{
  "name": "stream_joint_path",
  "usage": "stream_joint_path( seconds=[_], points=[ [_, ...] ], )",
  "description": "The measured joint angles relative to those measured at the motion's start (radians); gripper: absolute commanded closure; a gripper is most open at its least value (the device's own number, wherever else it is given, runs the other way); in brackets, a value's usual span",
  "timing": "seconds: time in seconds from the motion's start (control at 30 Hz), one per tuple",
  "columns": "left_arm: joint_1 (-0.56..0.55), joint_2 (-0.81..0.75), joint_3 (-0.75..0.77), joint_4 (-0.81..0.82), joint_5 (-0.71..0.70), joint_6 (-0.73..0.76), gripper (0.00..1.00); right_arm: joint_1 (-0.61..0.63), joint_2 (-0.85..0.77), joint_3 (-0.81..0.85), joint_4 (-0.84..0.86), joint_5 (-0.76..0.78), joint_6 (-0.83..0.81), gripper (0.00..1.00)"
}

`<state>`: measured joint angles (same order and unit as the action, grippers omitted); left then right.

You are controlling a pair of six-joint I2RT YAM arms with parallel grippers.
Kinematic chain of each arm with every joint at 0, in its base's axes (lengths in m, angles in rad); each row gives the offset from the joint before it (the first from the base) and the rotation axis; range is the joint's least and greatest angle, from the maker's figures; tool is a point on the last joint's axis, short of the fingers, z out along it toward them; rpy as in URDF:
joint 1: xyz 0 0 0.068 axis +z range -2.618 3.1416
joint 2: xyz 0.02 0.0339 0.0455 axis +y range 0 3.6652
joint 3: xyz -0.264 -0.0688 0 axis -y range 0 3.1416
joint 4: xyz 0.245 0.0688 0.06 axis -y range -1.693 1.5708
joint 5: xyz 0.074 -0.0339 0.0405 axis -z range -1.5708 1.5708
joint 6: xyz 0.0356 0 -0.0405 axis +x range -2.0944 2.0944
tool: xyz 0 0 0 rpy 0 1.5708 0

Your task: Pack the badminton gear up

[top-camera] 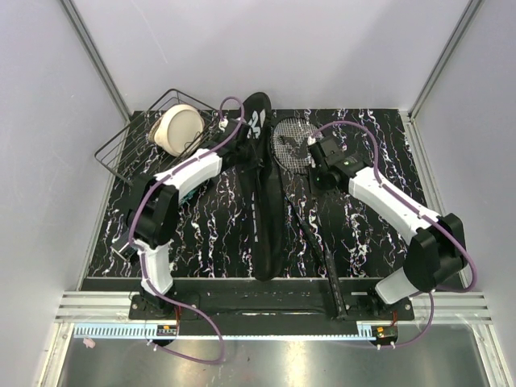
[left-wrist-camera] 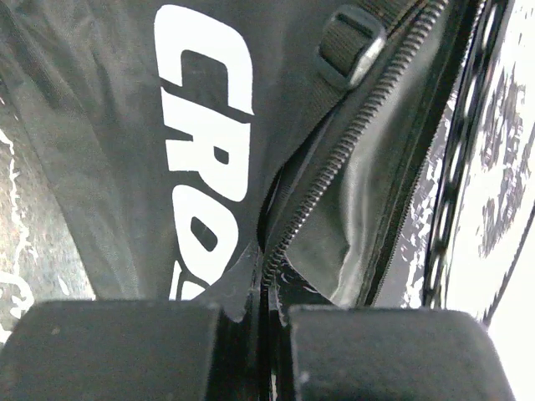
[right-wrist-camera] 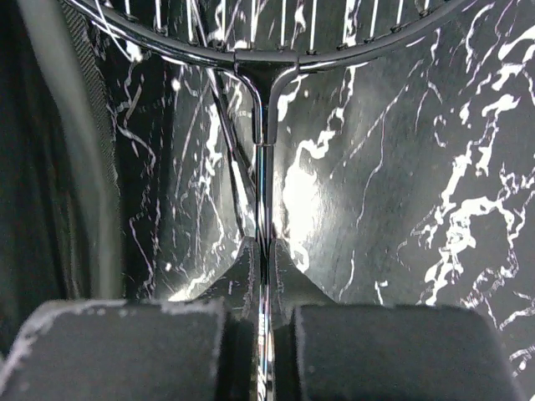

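the right tool (right-wrist-camera: 263, 280) is pinching the racket (top-camera: 292, 142) by its shaft, just below the throat, w/ pads nearly together on the thin rod. the left tool (left-wrist-camera: 266, 313) is nipping narrow on the zip-edge flap of the racket bag (top-camera: 266, 218).

what matters next, i'd judge: the bag is lying to the racket's left, just beside the strung head, w/ its long axis running near-to-far down the bench (top-camera: 379, 137). the racket's shaft is angling from the far head toward the near right edge (so not parallel to the bag). right arm is nearer the racket, left arm nearer the bag mouth.

top view is giving the whole layout but not the grips. left wrist is showing the zipper (left-wrist-camera: 351, 142) parted, dark inside. right wrist is showing the shaft centred btwn the pads.
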<state>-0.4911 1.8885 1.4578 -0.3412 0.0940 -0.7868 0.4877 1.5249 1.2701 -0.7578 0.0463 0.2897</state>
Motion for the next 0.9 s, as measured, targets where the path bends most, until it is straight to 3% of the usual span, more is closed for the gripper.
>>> stream_joint_path(
  seconds=[0.2,0.4,0.9],
  points=[
    [-0.013,0.118,0.105,-0.056,-0.072,-0.008,1.00,0.085,-0.022,-0.005,-0.108,0.102,0.026,1.00],
    [-0.027,0.140,0.164,-0.126,-0.159,-0.007,1.00,0.138,-0.010,0.000,-0.174,0.232,0.026,1.00],
    [-0.038,0.177,0.264,-0.201,-0.269,0.019,1.00,0.232,-0.007,0.004,-0.169,0.362,0.023,1.00]
  ],
)
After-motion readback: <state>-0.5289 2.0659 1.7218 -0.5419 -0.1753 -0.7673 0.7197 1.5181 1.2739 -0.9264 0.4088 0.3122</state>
